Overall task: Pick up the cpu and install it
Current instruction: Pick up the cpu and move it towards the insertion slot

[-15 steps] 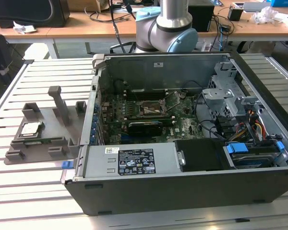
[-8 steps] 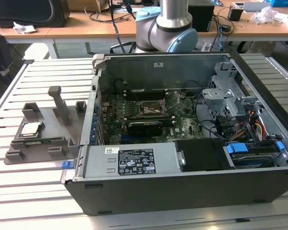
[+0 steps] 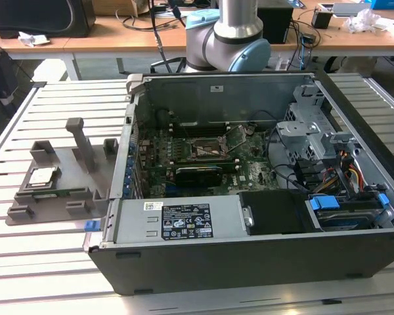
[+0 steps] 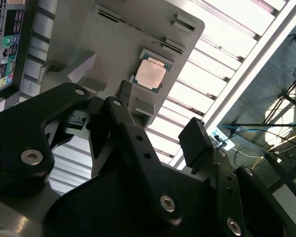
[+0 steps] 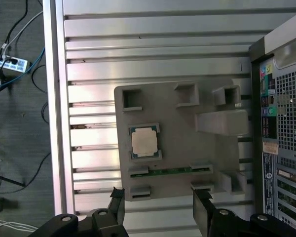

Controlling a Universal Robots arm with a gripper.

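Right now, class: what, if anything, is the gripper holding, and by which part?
Nothing. The gripper is open and empty; the cpu lies on the grey tray.

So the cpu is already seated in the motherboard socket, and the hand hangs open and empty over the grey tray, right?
No: in the exterior view the cpu lies on the grey tray, outside the case. The hand is open and empty over that tray, as you said.

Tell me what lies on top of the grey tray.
The cpu lies flat on the grey tray, with a thin green circuit strip slotted near it. The tray surface beneath the cpu is covered.
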